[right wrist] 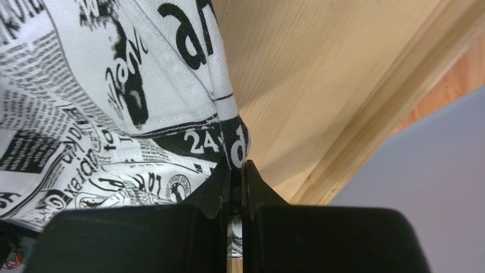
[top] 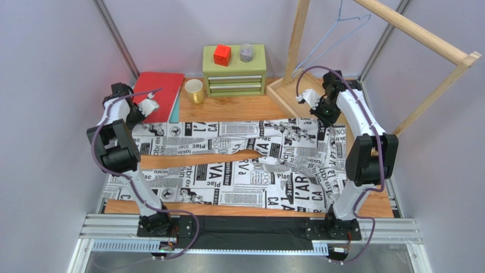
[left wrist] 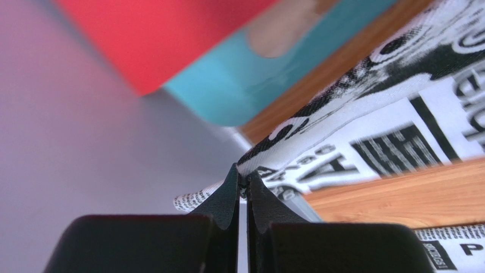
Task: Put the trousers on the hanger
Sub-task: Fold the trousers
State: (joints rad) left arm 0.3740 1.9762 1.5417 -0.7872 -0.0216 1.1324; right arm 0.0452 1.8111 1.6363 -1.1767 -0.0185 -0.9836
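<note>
Pinching trousers (left wrist: 375, 108): both tools (left wrist: 243, 178), clear in wrist view only.

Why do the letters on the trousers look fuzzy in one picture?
Left wrist view: the white newspaper-printed cloth trousers move fast with the gripper, so their letters smear; right wrist view: the print is fairly crisp; top view: everything is sharp, evenly lit.

table (top: 227, 108) | on it: trousers (top: 250, 193), mug (top: 194, 91), drawer chest (top: 234, 79), wooden rack (top: 283, 94)

Overhead camera looks down; both wrist cameras hug trousers (right wrist: 85, 114).
</note>
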